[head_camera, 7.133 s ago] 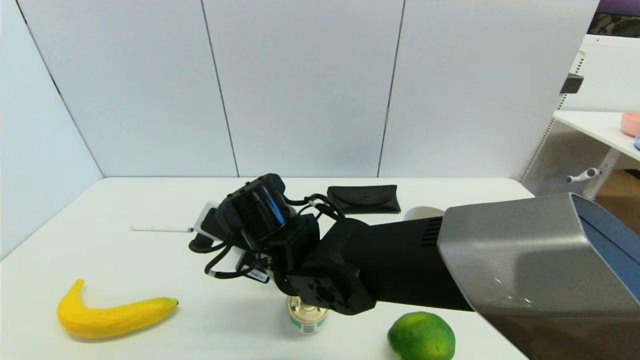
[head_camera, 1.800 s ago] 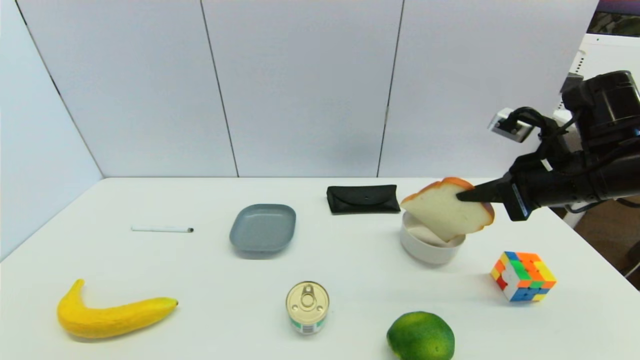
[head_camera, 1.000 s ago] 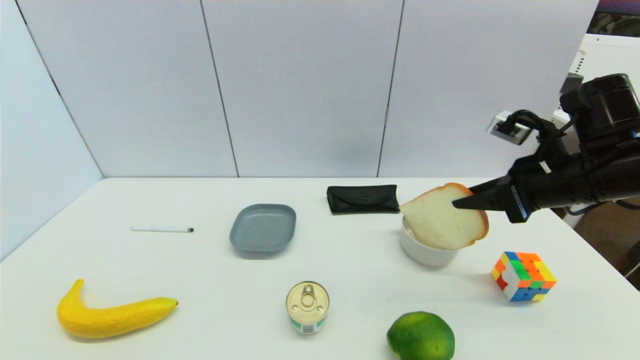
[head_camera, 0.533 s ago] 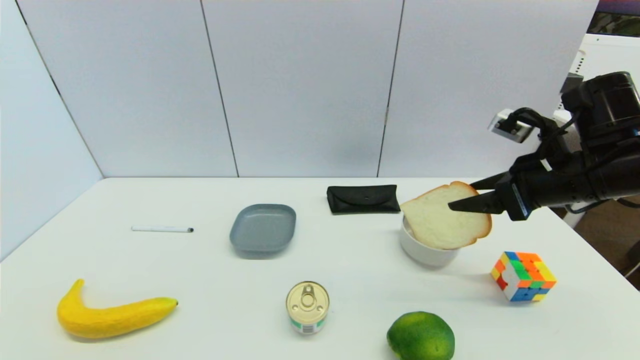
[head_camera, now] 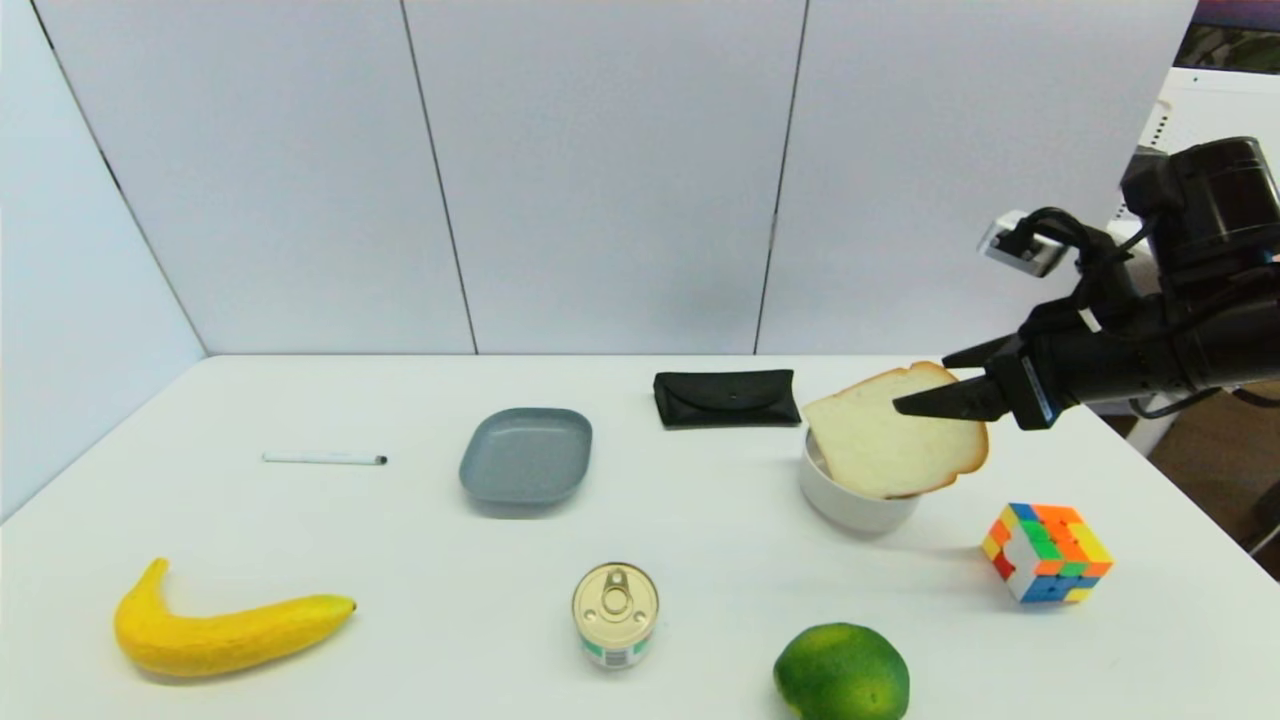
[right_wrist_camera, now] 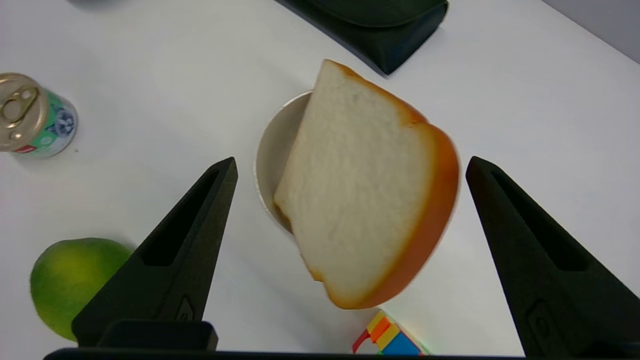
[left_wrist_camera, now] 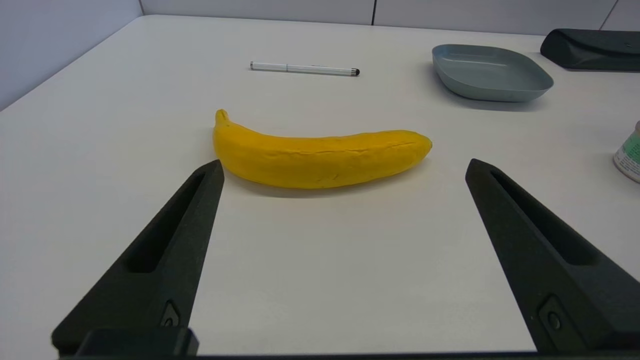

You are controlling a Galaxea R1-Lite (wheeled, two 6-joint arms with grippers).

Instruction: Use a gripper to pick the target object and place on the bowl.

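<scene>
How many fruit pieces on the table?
2: a curved yellow banana at the table's front left, a round green lime at the front edge right of centre. None looks hidden.

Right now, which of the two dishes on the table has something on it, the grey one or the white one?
The white bowl: the toast lies tilted across its rim, with the open right gripper still around it. The grey plate sits bare, farther to the left.
</scene>
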